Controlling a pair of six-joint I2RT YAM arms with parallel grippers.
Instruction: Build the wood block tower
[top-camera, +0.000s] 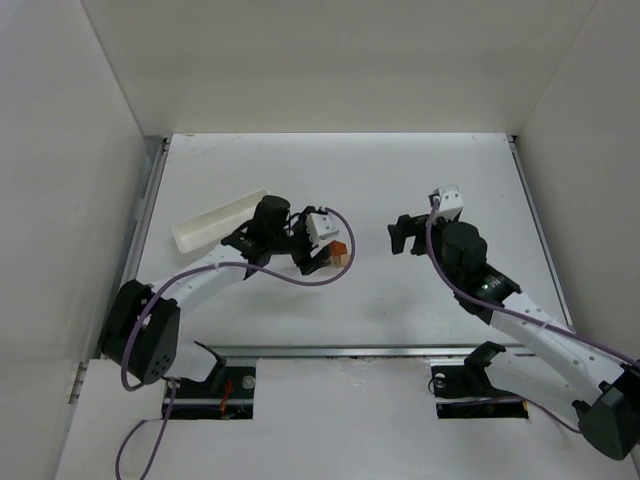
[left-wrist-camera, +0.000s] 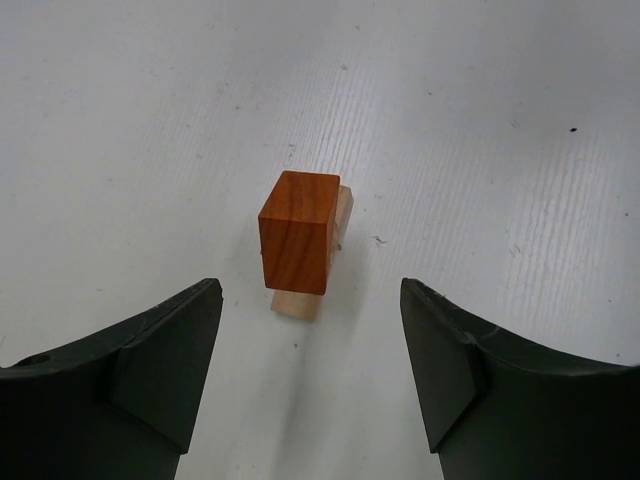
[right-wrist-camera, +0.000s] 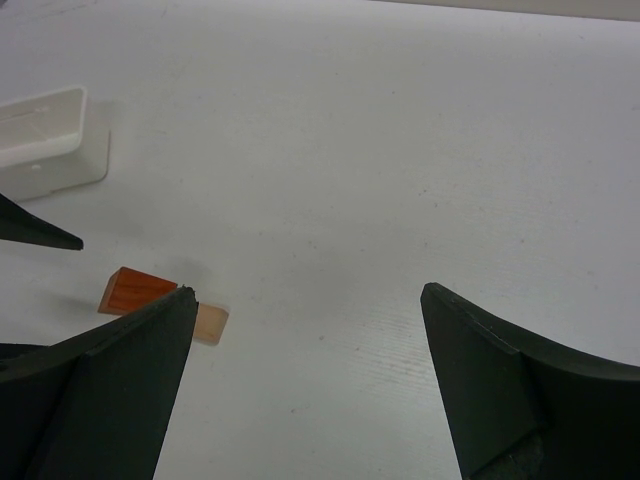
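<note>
— Is the left gripper (left-wrist-camera: 310, 385) gripping anything?
— No, it is partly open, empty, just short of the reddish-brown block (left-wrist-camera: 297, 232), which is hiding most of the pale block (left-wrist-camera: 300, 304) beneath.
— And the right gripper (right-wrist-camera: 310, 390)?
— It is gaping, empty; its finger (right-wrist-camera: 110, 390) is cutting off part of both blocks.

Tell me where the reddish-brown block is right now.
In the top view the reddish-brown block sits near the centre, on a pale block, just ahead of the open left gripper.
</note>
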